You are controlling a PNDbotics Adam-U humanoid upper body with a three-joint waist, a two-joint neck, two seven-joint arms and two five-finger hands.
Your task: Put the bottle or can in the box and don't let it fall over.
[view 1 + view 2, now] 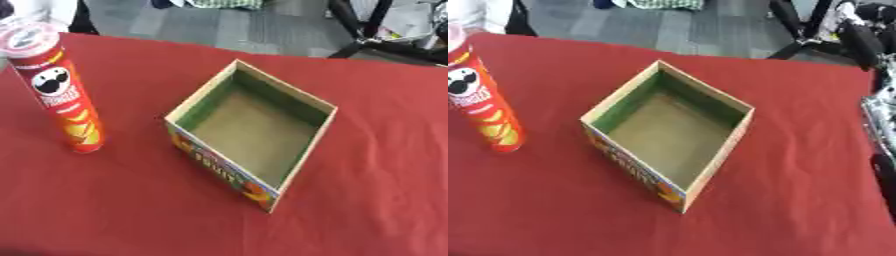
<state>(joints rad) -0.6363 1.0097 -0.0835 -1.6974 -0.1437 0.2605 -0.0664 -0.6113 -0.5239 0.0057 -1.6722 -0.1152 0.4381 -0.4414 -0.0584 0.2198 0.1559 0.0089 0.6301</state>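
Your bench (131,210), covered edge to edge in a red cloth, fills nearly the whole view and runs askew, its far edge slanting across the top. Beyond it lies grey floor (219,25).

The open cardboard box (284,84) sits near the middle of the bench, turned so that one corner points towards you. Its inside walls are green near the rim, its bottom is bare brown, and nothing lies in it. The near left outer wall carries bright printed lettering with orange and yellow shapes; the print is too blurred to read.

The can (66,100), a tall red crisp tube with a moustached face on its label and yellow crisps printed low down, stands upright on the bench well to the left of the box, apart from it and outside it. Open red cloth lies between the two, and nothing stands in the way. A pale lid tops the can. In the right eye view the left border cuts the can and its top is partly out of the picture.

Black chair legs (385,35) stand on the floor past the far right corner of the bench.

At the right border of the right eye view shows a sliver of black and silver, seemingly your right arm (878,117). It is cut off, and whether its hand is released or clenched cannot be told. Your left hand shows in neither view.
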